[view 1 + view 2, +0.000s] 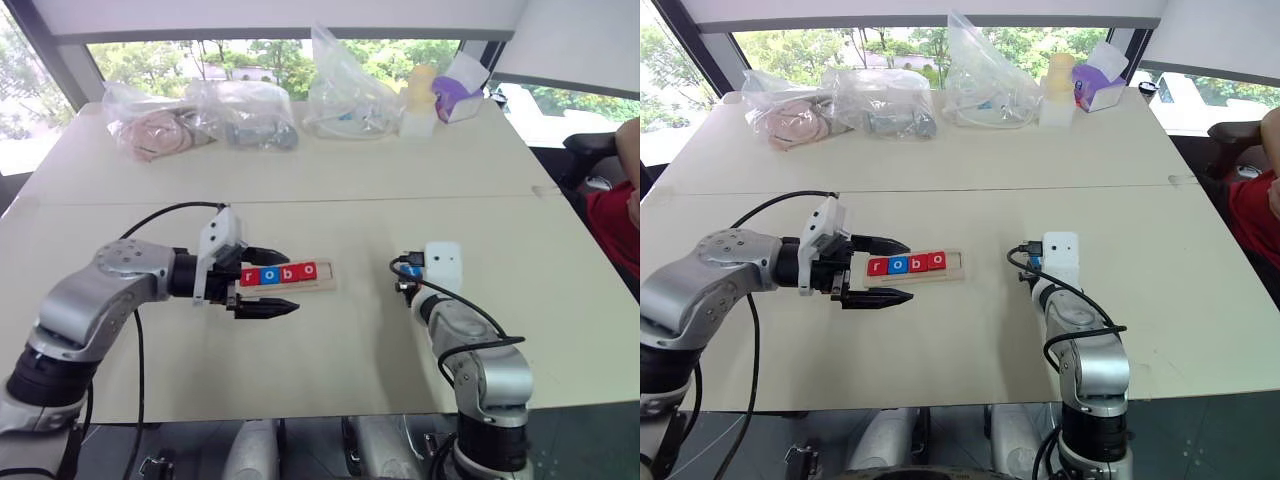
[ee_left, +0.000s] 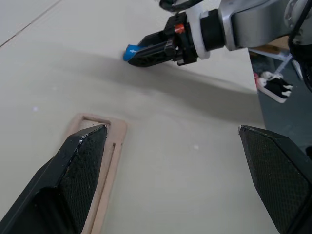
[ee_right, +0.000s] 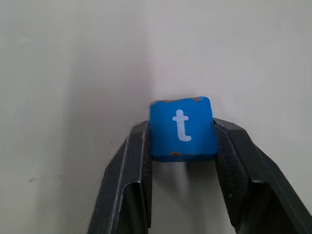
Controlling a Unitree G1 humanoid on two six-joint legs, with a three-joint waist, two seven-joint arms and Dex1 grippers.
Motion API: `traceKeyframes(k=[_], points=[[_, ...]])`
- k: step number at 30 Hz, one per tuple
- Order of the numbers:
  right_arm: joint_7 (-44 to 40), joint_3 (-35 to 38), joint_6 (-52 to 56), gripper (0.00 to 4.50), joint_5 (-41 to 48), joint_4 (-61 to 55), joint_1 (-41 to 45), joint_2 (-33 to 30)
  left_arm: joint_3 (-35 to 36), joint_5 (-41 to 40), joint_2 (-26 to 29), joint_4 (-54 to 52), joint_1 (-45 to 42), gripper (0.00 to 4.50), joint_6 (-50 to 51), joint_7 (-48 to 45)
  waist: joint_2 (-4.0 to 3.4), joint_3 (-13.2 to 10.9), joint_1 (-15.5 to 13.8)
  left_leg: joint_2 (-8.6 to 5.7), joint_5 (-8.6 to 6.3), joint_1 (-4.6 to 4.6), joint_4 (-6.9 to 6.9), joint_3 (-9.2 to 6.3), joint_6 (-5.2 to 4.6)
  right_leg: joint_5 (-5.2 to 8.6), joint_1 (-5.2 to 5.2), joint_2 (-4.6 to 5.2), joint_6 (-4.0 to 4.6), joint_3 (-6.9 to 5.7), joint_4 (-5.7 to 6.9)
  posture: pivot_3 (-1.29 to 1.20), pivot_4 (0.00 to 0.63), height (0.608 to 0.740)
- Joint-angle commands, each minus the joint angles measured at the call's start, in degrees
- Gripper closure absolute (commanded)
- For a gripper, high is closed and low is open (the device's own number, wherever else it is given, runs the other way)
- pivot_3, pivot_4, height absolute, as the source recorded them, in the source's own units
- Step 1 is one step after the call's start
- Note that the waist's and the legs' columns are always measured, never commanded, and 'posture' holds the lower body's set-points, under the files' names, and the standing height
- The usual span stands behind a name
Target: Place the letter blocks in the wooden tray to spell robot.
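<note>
Blocks (image 1: 278, 273) spelling r, o, b, o lie in my tray (image 1: 322, 278) at frame centre. My right gripper (image 3: 183, 141) pinches the blue t block (image 3: 182, 127). My left gripper (image 1: 268, 283) gapes wide well above the tray's left end.

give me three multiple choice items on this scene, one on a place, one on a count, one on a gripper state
1. Where is the empty slot of the wooden tray?
A. at its end nearest the right arm
B. in its middle
C. at its end nearest the left gripper

2. How many letter blocks lie in the tray?
A. two
B. four
C. five

3. What is the right gripper doing?
A. standing open over the table
B. shut on the blue t block
C. shut on a red block

Key: 1 A, bare wood shows past the last o. 2 B, they read r, o, b, o. 3 B, the right wrist view shows both fingers pressed against the t block's sides.
</note>
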State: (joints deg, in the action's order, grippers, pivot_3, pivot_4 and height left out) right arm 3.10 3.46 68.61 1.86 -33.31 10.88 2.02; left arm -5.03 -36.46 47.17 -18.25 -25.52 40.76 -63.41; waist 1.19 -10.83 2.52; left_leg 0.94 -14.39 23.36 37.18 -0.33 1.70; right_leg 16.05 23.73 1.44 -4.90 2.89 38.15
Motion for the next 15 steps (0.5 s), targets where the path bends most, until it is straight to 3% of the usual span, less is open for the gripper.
traceKeyframes(k=[1, 4, 10, 12, 15], points=[[1.41, -0.26, 2.43, 3.3, 0.68, -3.24, 0.48, 3.15, -1.07, 1.44, -0.41, 1.78, -2.31, 0.0, -1.85, -2.32, 0.0, 0.0, 0.0, 0.0, 0.0, 0.01, 0.0, 0.02, 0.0, 0.0, 0.01, 0.04, 0.0, 0.0, -0.01, 0.0, 0.15, 0.735], [2.49, -0.3, 2.38, 3.3, 1.13, -1.13, -0.07, 4.79, -1.8, 2.36, -0.28, 3.53, -3.58, 0.0, -2.25, -3.85, 0.01, 0.0, -0.02, -0.02, 0.0, 0.05, 0.0, 0.04, 0.0, 0.0, 0.01, 0.1, -0.02, 0.0, -0.06, 0.0, 0.15, 0.735], [2.94, 1.04, 2.47, 0.25, 2.08, -1.6, -0.63, 2.94, -1.62, 3.69, 0.72, 5.28, -4.03, 0.0, -2.65, -5.74, 0.02, 0.01, -0.08, -0.02, 0.0, 0.03, 0.0, 0.02, 0.0, 0.0, -0.02, 0.1, -0.02, 0.0, -0.06, 0.0, 0.15, 0.735], [2.04, 2.28, 2.26, 0.04, 2.68, -3.41, 0.33, 1.41, -1.09, 3.85, 1.33, 5.57, -3.94, 0.0, -2.62, -6.34, 0.03, 0.02, -0.16, -0.03, 0.0, 0.03, 0.01, 0.01, 0.0, 0.0, -0.03, 0.11, -0.02, 0.0, -0.06, 0.0, 0.15, 0.735], [-4.65, 1.4, -1.38, 0.04, 3.11, -4.88, 3.6, -9.98, 1.04, 3.38, 4.03, 7.11, -4.11, 0.0, -2.28, -8.15, 0.01, 0.01, -0.03, -0.03, 0.0, 0.06, 0.02, 0.03, 0.0, 0.0, -0.01, 0.12, -0.03, 0.0, -0.07, 0.0, 0.15, 0.735]])
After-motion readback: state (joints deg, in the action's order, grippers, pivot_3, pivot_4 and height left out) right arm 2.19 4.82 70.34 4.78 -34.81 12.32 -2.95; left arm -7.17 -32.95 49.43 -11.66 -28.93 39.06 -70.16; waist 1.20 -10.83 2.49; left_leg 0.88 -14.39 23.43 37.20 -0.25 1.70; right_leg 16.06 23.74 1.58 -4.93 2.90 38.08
